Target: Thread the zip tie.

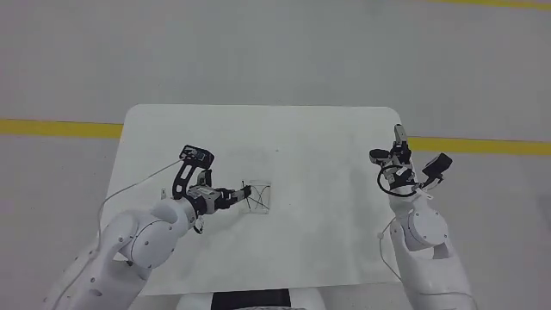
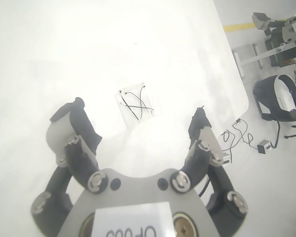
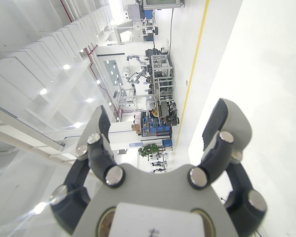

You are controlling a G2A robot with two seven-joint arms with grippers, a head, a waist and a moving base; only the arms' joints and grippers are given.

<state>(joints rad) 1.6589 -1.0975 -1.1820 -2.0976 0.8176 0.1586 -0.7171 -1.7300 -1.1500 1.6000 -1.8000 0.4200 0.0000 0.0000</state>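
Zip ties (image 2: 135, 104), thin black plastic, crossed on clear square tray (image 2: 149, 99). Left gripper (image 2: 138, 106) spread wide, empty, beside them. Grasp pending; needs single-strand pinch.

Left arm (image 1: 142, 241), right arm (image 1: 426, 234): white rounded shells; thin pale cable (image 1: 129, 189) at left. Left claw (image 2: 138, 107), right claw (image 3: 160, 107): grey plate (image 2: 138, 186), black links, round silver screws (image 2: 96, 182), white label (image 2: 133, 219) at lower frame. Fingers (image 2: 55, 130) pale grey, black-padded.
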